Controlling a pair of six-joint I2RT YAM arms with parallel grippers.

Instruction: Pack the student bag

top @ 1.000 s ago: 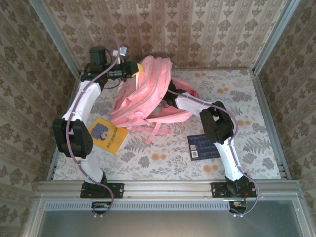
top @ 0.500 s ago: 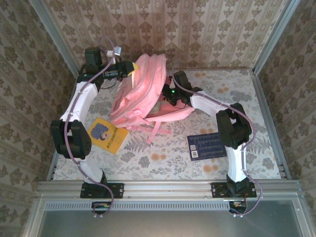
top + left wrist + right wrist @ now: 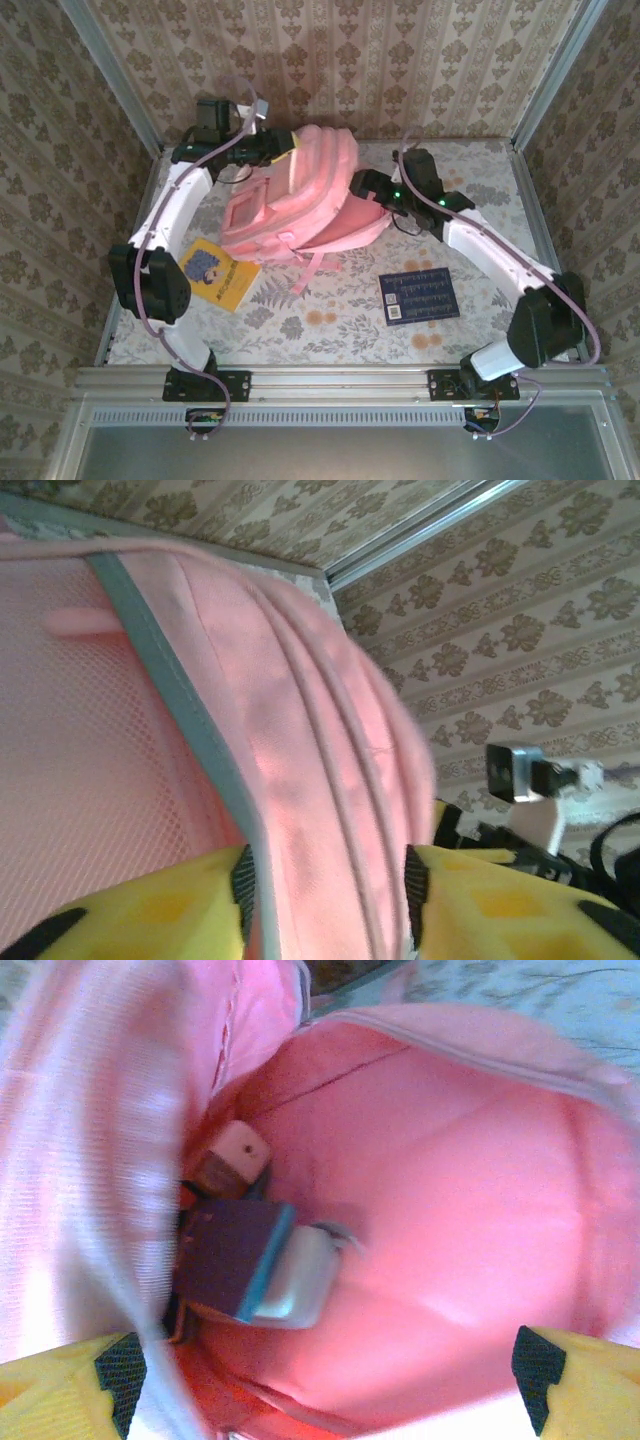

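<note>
We note the right gripper [image 3: 325, 1375] backed out, fingers spread empty, a purple book [image 3: 235, 1260] now packed inside the student bag [image 3: 300, 200] just beyond them; left gripper [image 3: 325, 900] straddles its rim, grip unclear.

Floral-patterned table [image 3: 480, 200] with the student bag [image 3: 300, 200], a yellow book [image 3: 215, 272] and a dark blue book [image 3: 419, 295]

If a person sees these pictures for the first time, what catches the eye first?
The large soft pink fabric backpack dominates the far middle of the floral table. A thin yellow book and a dark blue book lie flat in front of it, left and right. In the right wrist view, a purple boxy item sits inside the bag.
</note>
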